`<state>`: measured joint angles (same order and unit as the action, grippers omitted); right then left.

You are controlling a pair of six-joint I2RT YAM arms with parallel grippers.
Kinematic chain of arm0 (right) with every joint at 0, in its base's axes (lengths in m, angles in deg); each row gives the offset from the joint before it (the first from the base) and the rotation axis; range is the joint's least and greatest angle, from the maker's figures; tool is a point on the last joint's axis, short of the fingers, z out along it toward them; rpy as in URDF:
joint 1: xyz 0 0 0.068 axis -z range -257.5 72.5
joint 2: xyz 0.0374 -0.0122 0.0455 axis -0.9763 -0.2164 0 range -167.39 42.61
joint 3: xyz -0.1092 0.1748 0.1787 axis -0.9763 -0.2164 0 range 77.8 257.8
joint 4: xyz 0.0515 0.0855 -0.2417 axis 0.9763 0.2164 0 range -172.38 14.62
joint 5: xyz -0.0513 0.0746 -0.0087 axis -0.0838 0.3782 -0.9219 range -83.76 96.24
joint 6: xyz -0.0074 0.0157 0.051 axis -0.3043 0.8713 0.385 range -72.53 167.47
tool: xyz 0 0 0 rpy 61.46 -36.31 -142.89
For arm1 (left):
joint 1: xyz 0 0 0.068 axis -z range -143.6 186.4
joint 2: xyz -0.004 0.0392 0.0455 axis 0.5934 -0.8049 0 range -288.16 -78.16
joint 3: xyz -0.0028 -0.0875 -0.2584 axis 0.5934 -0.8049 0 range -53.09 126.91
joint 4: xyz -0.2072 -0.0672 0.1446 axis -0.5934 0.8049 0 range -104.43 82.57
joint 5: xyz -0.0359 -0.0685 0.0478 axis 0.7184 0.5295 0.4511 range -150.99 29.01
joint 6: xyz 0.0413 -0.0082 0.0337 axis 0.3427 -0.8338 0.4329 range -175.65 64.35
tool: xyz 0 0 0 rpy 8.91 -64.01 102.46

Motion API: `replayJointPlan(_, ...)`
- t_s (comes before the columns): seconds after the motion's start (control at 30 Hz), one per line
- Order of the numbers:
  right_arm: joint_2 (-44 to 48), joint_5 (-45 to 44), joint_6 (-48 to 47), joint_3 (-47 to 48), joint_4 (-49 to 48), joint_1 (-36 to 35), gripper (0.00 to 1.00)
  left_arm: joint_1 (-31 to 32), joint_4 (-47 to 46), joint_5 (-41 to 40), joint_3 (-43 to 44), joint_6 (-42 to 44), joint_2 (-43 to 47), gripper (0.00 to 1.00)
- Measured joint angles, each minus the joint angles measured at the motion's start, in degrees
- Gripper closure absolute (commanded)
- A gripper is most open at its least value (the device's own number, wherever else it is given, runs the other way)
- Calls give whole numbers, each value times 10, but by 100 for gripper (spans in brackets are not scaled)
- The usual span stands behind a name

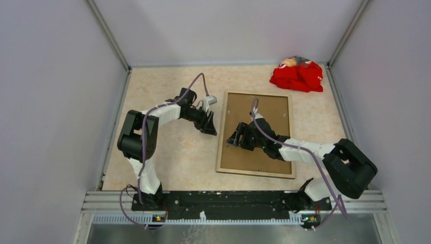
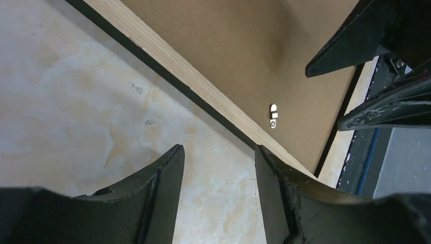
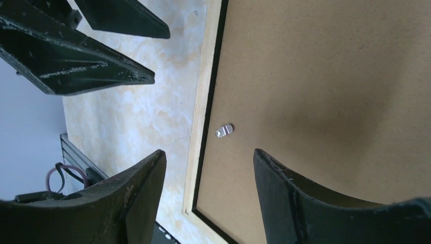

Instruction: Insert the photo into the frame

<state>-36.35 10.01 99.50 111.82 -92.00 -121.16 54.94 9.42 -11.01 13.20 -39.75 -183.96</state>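
The frame (image 1: 222,138) lies face down on the table with its light tan wood back up. The brown backing board (image 1: 267,119) sits inside it. The photo is hidden. My left gripper (image 1: 210,125) is open and empty, just left of the frame's left edge; in the left wrist view (image 2: 218,148) it hangs over the table beside the frame's rim (image 2: 203,87). My right gripper (image 1: 234,138) is open and empty over the frame's left part; in the right wrist view (image 3: 209,152) it straddles the rim (image 3: 201,117) near a small metal clip (image 3: 224,130).
A red cloth (image 1: 297,76) lies at the back right corner. Grey walls close in the table on three sides. The two grippers are close together at the frame's left edge. The clip also shows in the left wrist view (image 2: 274,116).
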Motion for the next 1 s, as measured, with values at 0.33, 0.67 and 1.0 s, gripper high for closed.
replayJointPlan(0.33, -66, 22, 32, -7, -81, -10, 54, 14, -7, 26, 12, -24, -53, 49)
replayJointPlan(0.67, -81, 36, 42, -10, -96, -12, 56, 21, -8, 47, 21, -27, -57, 57)
replayJointPlan(1.0, -97, 44, 48, -10, -98, -12, 56, 27, -14, 51, 26, -28, -83, 61)
